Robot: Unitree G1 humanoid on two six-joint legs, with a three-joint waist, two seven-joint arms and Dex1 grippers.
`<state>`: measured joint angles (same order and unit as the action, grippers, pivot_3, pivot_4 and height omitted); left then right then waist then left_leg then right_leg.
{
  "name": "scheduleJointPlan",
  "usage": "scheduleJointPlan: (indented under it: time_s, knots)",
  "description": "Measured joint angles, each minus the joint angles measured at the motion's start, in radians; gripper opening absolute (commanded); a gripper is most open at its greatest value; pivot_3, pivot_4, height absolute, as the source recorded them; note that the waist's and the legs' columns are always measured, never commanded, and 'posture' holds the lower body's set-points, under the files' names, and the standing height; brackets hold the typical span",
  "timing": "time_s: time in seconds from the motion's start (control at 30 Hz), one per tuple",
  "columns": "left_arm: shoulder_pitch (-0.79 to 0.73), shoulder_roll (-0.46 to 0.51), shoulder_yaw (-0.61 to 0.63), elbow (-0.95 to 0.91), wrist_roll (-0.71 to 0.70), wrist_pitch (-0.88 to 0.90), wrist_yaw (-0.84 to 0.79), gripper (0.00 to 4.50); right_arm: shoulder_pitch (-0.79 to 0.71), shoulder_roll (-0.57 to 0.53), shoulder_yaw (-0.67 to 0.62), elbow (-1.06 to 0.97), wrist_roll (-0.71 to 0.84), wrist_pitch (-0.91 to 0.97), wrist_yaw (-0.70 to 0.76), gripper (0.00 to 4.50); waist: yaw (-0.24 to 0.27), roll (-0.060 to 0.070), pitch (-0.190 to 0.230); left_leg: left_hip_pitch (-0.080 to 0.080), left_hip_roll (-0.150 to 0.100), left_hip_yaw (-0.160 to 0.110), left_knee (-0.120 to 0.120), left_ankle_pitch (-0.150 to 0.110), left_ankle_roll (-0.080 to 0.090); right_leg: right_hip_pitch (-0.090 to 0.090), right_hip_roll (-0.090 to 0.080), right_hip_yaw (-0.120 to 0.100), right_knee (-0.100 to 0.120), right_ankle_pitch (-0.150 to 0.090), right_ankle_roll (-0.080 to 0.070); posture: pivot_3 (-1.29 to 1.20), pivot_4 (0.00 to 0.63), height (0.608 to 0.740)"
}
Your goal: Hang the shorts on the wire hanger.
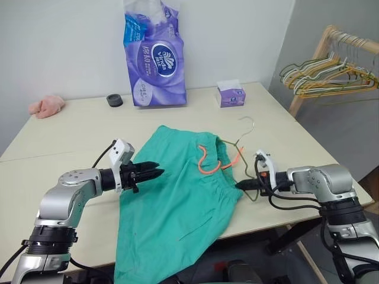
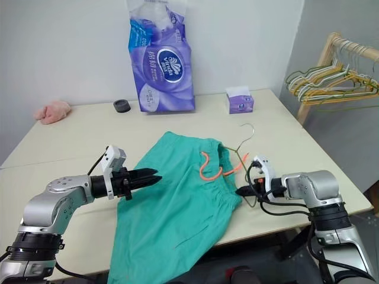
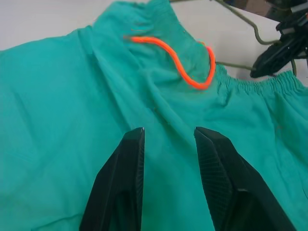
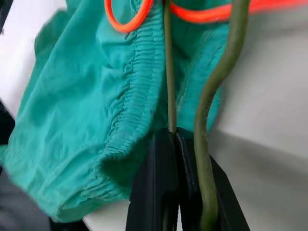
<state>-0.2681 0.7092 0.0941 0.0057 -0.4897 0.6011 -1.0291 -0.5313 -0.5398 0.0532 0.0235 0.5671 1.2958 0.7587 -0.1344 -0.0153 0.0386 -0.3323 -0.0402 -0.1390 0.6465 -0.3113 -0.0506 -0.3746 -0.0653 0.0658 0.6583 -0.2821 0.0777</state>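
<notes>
A small pink cloth lump [image 1: 47, 106] lies at the far left of the bench [image 1: 71, 136], with a black ring-shaped object [image 1: 115, 100] farther along the back edge. The left gripper [image 1: 155, 173] hovers at the left edge of the shorts [image 1: 177, 201], its fingers [image 3: 126, 163] slightly parted and holding nothing. The shorts lie spread on the bench, their lower part hanging over the near edge, the orange drawstring [image 1: 207, 163] looped near the waistband. A purple tissue pack [image 1: 153, 56] stands behind. The wire hanger [image 1: 244, 139] lies partly under the waistband's right end, hook pointing away. The right gripper [image 1: 244, 185] has its fingers closed on the hanger's wire. A purple tissue box [image 1: 230, 94] sits at the back, and a rack of hangers [image 1: 331, 74] stands far right.
</notes>
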Motion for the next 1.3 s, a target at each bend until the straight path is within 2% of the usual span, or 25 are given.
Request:
scheduleJointPlan:
  time_s: [0.2, 0.33, 0.5, 0.53, 0.6, 0.73, 0.97, 1.1, 1.3]
  knots:
    - [-0.057, -0.047, 0.040, 0.039, -0.003, -0.003, 0.076, 1.72, 0.004, 0.033, -0.002, -0.117, -0.029, -0.054, -0.094, 0.00, -0.002, 0.000, 0.000, 0.000, 0.000, 0.000, 0.000, 0.000, 0.000, 0.000, 0.000, 0.000, 0.000, 0.000, 0.000, -0.12, 0.000, 0.740]
    - [-0.098, -0.060, 0.071, 0.070, -0.003, -0.021, 0.120, 2.83, 0.064, 0.046, -0.003, -0.172, -0.039, -0.080, -0.134, 0.00, -0.003, 0.000, 0.000, 0.000, 0.000, 0.000, 0.000, 0.000, 0.000, -0.001, 0.000, 0.000, 0.000, 0.000, 0.000, -0.13, 0.000, 0.740]
    - [-0.115, -0.074, 0.073, 0.080, -0.018, -0.018, 0.120, 4.32, 0.104, 0.028, 0.033, -0.200, -0.111, -0.230, -0.149, 0.00, -0.005, 0.000, 0.000, 0.000, -0.001, 0.000, 0.000, 0.000, 0.000, -0.001, -0.001, 0.000, 0.000, 0.000, 0.000, -0.14, 0.000, 0.740]
    - [-0.130, -0.074, 0.073, 0.082, -0.020, -0.018, 0.116, 4.46, 0.106, 0.014, 0.055, -0.208, -0.130, -0.268, -0.146, 0.00, -0.005, 0.000, 0.000, 0.000, -0.001, 0.000, 0.000, 0.000, 0.000, -0.001, 0.000, 0.000, 0.000, 0.000, 0.000, -0.14, 0.000, 0.740]
    - [-0.170, -0.057, 0.072, 0.088, -0.021, -0.018, 0.096, 4.46, 0.107, -0.013, 0.099, -0.223, -0.170, -0.336, -0.127, 0.00, -0.005, 0.000, 0.000, 0.000, -0.002, 0.000, 0.000, 0.000, 0.000, -0.001, 0.000, 0.000, 0.000, 0.000, 0.000, -0.14, 0.000, 0.740]
    - [-0.276, 0.044, 0.065, 0.114, -0.013, -0.049, -0.016, 4.46, 0.112, -0.073, 0.198, -0.247, -0.261, -0.485, -0.075, 0.00, -0.007, 0.000, 0.000, 0.000, -0.002, 0.001, -0.001, 0.000, 0.000, -0.001, 0.001, 0.000, 0.000, 0.000, 0.001, -0.14, 0.000, 0.740]
    - [-0.436, 0.141, -0.100, 0.192, 0.104, -0.206, -0.258, 4.46, 0.112, -0.120, 0.333, -0.279, -0.412, -0.707, 0.008, 0.00, -0.006, 0.000, 0.000, 0.000, -0.002, 0.001, 0.000, 0.000, -0.001, 0.000, 0.001, 0.000, -0.001, 0.000, 0.001, -0.14, 0.000, 0.740]
    - [-0.466, 0.152, -0.203, 0.228, 0.182, -0.309, -0.380, 4.46, 0.106, -0.125, 0.365, -0.296, -0.471, -0.788, 0.046, 0.00, -0.006, 0.000, 0.000, 0.000, -0.002, 0.001, -0.001, 0.002, -0.004, 0.000, 0.002, 0.000, -0.001, 0.000, 0.001, -0.15, 0.000, 0.740]
    - [-0.463, 0.172, -0.284, 0.238, 0.226, -0.356, -0.535, 4.46, 0.091, -0.119, 0.364, -0.297, -0.510, -0.818, 0.070, 0.00, -0.008, -0.001, 0.000, 0.000, -0.001, 0.001, -0.001, 0.001, -0.002, -0.001, 0.003, 0.000, -0.001, 0.000, 0.001, -0.15, 0.000, 0.740]
